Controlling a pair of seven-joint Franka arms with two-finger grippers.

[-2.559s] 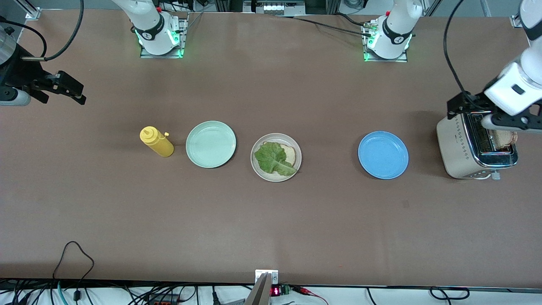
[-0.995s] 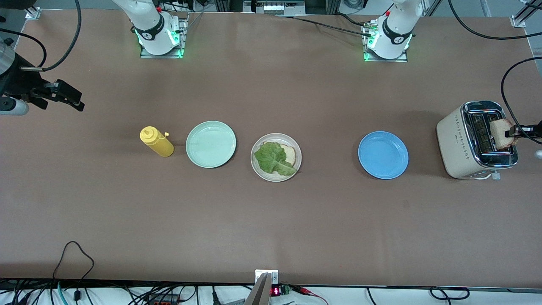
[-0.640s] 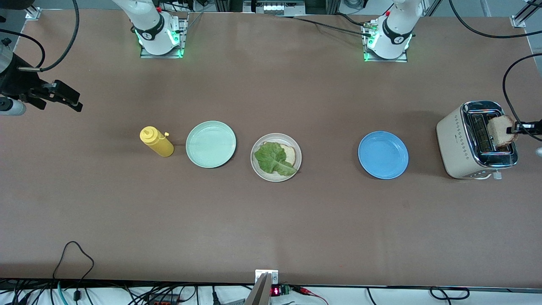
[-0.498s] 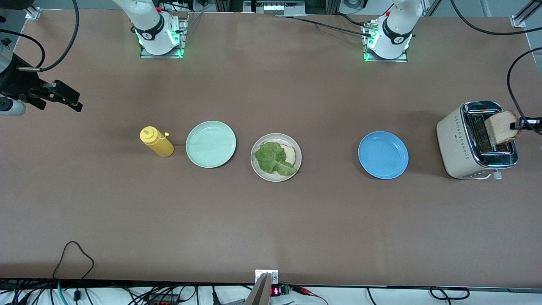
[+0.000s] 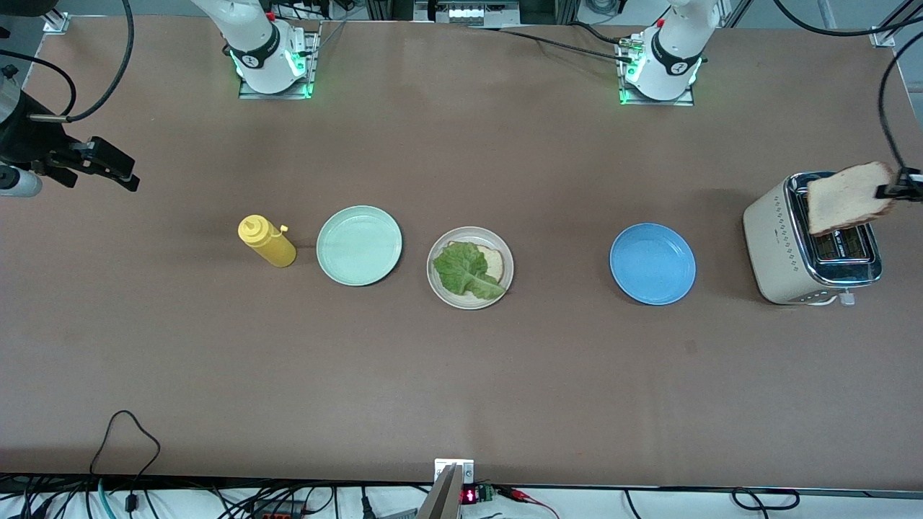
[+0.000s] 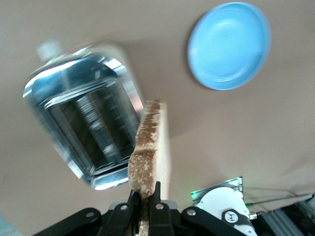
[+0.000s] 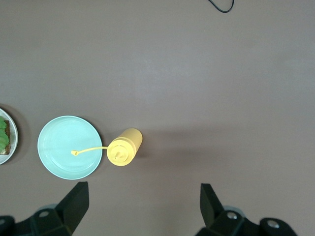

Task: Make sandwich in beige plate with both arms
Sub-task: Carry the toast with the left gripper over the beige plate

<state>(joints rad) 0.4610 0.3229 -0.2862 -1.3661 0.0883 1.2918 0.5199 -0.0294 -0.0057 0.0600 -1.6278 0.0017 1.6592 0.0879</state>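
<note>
Gripping a slice of toasted bread (image 5: 847, 196) by one edge, our left gripper (image 5: 901, 192) hangs over the toaster (image 5: 782, 249) at the left arm's end of the table (image 5: 461, 375), at about three o'clock in the front view. We see the slice clear of the slots and tilted, its crust edge pinched between the clenched fingers (image 6: 132, 205) in the left wrist view. Our right gripper (image 5: 119, 171) waits in the air at nine o'clock, over the right arm's end of the table, its fingers (image 7: 76, 201) spread wide and holding nothing.

At the centre sits the beige plate (image 5: 504, 249) with a bread slice (image 5: 493, 262) under a ruffled lettuce leaf (image 5: 465, 271). The blue plate (image 5: 652, 263) lies between it and the toaster, well apart from both. Toward the right arm's end, the mint-green plate (image 5: 359, 245) sits just beside the beige plate, with the yellow squeeze bottle (image 5: 267, 241) next to it. We see bare brown table all along the six o'clock edge, with cables (image 5: 130, 432) at its rim.
</note>
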